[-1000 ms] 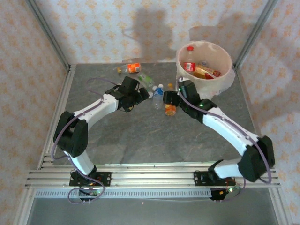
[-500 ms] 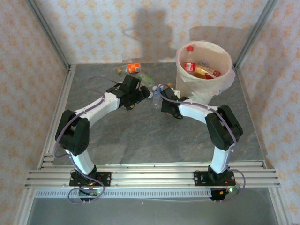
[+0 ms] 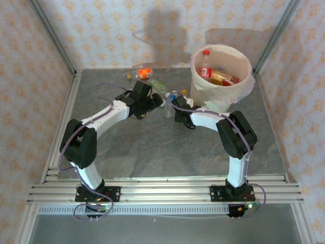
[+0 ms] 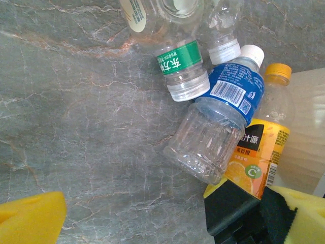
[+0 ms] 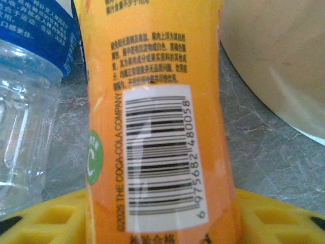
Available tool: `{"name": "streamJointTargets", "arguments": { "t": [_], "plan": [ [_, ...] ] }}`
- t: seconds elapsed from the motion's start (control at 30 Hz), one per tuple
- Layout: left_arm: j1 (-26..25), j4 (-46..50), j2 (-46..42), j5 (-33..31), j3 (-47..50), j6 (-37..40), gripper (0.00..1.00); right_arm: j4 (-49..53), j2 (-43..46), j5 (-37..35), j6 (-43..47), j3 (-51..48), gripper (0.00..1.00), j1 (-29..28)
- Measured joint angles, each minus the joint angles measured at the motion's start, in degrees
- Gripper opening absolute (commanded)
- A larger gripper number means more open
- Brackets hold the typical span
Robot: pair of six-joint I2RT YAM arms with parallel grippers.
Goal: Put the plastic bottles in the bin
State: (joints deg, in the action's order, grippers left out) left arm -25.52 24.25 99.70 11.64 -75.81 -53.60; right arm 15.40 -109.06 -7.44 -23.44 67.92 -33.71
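Tool, right [image 5: 162, 216]: yellow pads flank base of orange-labelled, yellow-capped plastic bottle [image 5: 157, 127]; clamped or merely bracketing, cannot tell. Bottle lies on grey marbled bench [image 4: 76, 127], against blue-labelled clear bottle [image 4: 218, 127], just beside large round white bin [image 3: 244, 89].

Risks:
- Grip sits at base end, so smooth round body may pivot or slip on lift.
- Blue neighbour may get dragged.
- Bin wall is close, so swing could clip rim.
- Left tool [image 4: 167, 217] wide open, empty, hovers near cluster; arms crowded, may collide.

Unclear: pad contact hidden; green-labelled bottle [image 4: 177, 61] cropped at top edge.
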Motion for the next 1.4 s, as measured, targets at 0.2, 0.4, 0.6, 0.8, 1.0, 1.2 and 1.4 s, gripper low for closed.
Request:
{"name": "streamJointTargets", "arguments": {
  "t": [0.2,0.4,0.6,0.8,1.0,1.2,1.4],
  "plan": [
    [-0.7,0.0,0.8,0.2,0.0,0.1,1.00,-0.2,5.6,1.7,0.5,-4.1,0.46,0.0],
    [-1.0,0.0,1.0,0.2,0.0,0.1,1.00,-0.5,17.7,5.5,1.9,-7.0,0.45,0.0],
    [-1.0,-2.0,0.8,0.5,0.5,1.2,1.00,-2.7,31.1,14.2,6.7,-12.0,0.44,0.0],
    [-1.0,-3.4,-3.3,-0.5,0.9,4.2,1.00,-4.7,40.5,21.5,13.6,-11.6,0.44,-0.3],
    [-1.1,-5.5,-10.3,-6.4,3.6,4.0,1.00,-4.3,42.4,21.9,20.5,-2.4,0.44,0.0],
    [-1.1,-5.5,-10.1,-6.6,3.7,4.5,1.00,-3.3,42.4,22.5,28.3,6.0,0.44,5.7],
    [-1.1,-5.2,-9.9,-6.6,3.7,5.2,1.00,-1.7,41.9,25.4,34.4,8.9,0.45,16.1]
  ]
}}
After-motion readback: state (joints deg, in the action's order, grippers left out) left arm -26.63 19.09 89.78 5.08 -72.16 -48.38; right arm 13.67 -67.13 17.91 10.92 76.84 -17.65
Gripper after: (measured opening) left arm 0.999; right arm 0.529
